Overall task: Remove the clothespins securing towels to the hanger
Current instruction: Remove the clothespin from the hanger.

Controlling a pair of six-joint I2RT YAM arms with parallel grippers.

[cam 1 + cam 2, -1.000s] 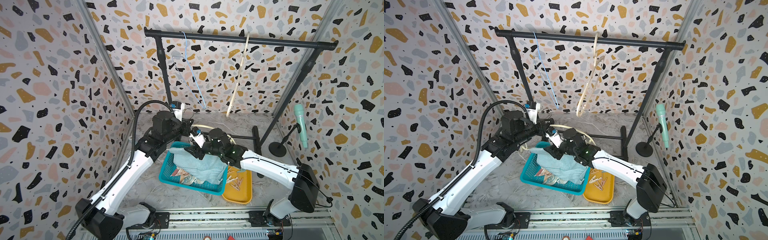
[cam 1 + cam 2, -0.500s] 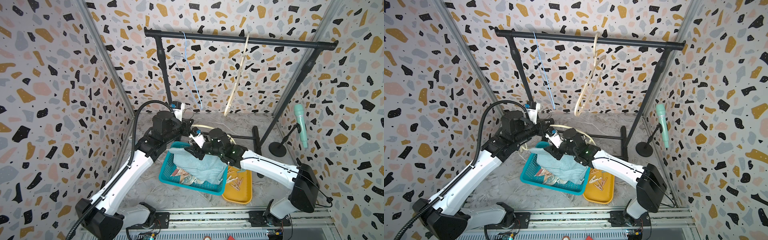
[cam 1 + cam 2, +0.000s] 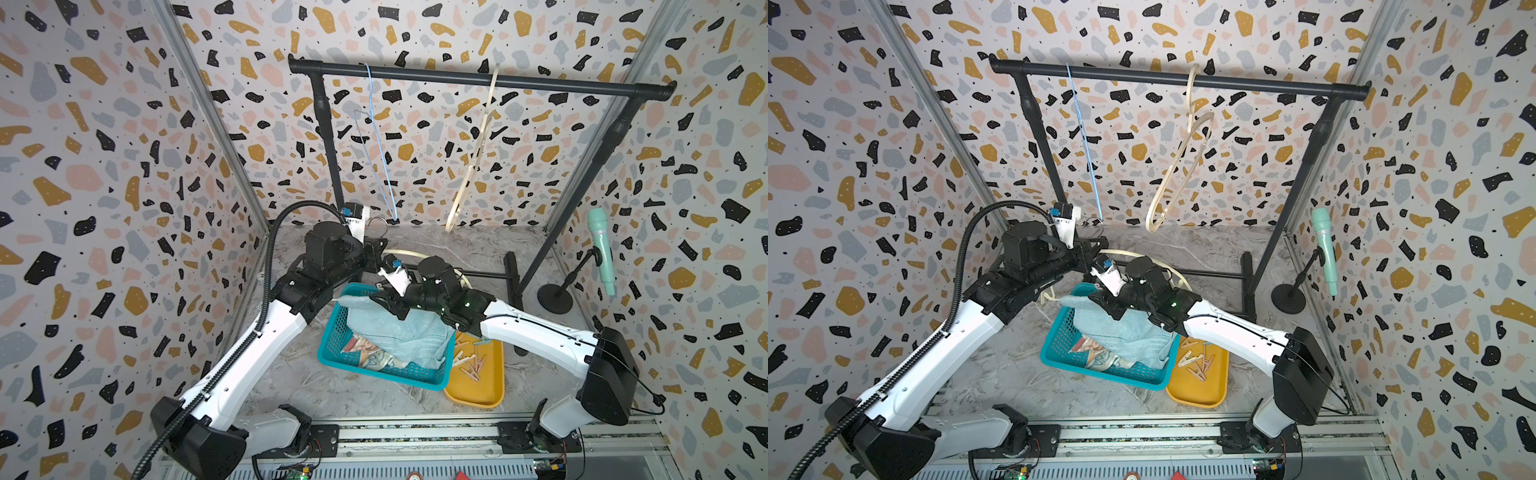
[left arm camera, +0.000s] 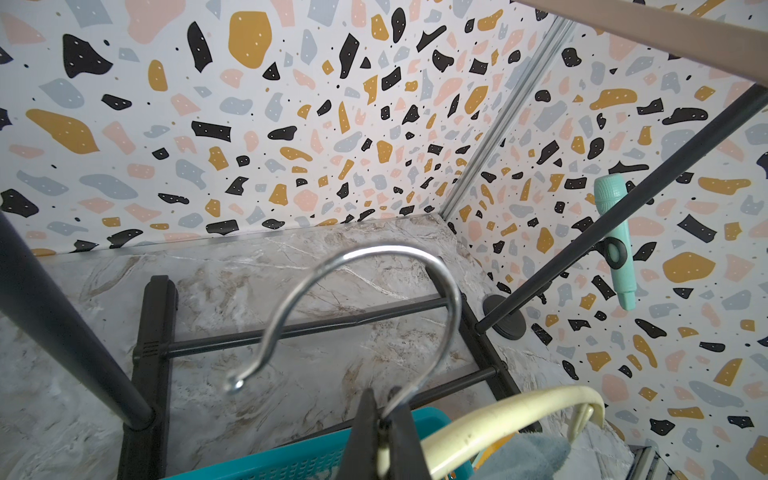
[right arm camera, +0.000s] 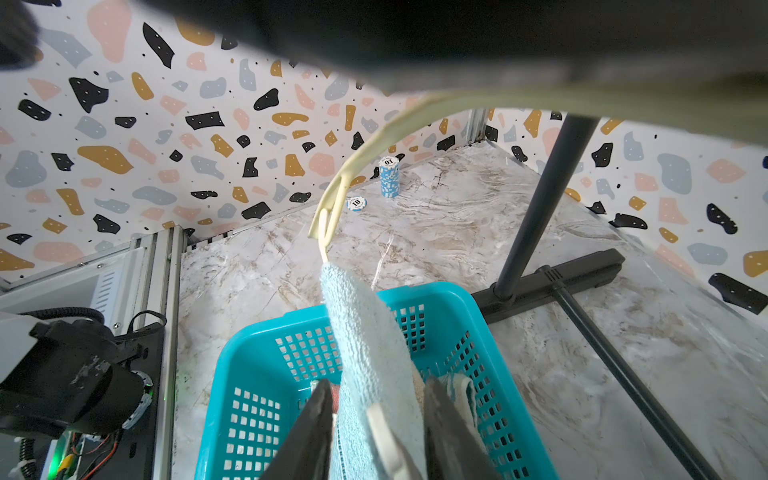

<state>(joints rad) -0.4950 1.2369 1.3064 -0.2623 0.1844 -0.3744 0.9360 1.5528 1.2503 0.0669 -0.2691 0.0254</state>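
Note:
A cream plastic hanger (image 4: 498, 415) is held low over the teal basket (image 3: 374, 370). My left gripper (image 4: 383, 399) is shut on the base of its metal hook (image 4: 374, 257). A light-blue towel (image 5: 365, 340) hangs from the hanger's bar into the basket, seen in both top views (image 3: 1125, 332). A white clothespin (image 5: 384, 432) sits on the towel's top edge. My right gripper (image 5: 379, 382) is open, its fingers on either side of that clothespin and the towel, close but with gaps showing. Several clothespins (image 3: 471, 365) lie in the yellow tray (image 3: 478, 390). A striped towel (image 3: 365, 349) lies in the basket.
A black clothes rack (image 3: 478, 79) stands behind, carrying a blue wire hanger (image 3: 380, 166) and a wooden hanger (image 3: 478, 145). Its foot bars (image 3: 511, 274) lie on the marble floor. A mint microphone (image 3: 602, 249) on a stand is at the right wall. Poker chips (image 5: 390, 176) stand by the left wall.
My right gripper's jaws have narrowed around the towel edge. The two hangers on the rail have swung slightly. Both arms stay nearly where they were.

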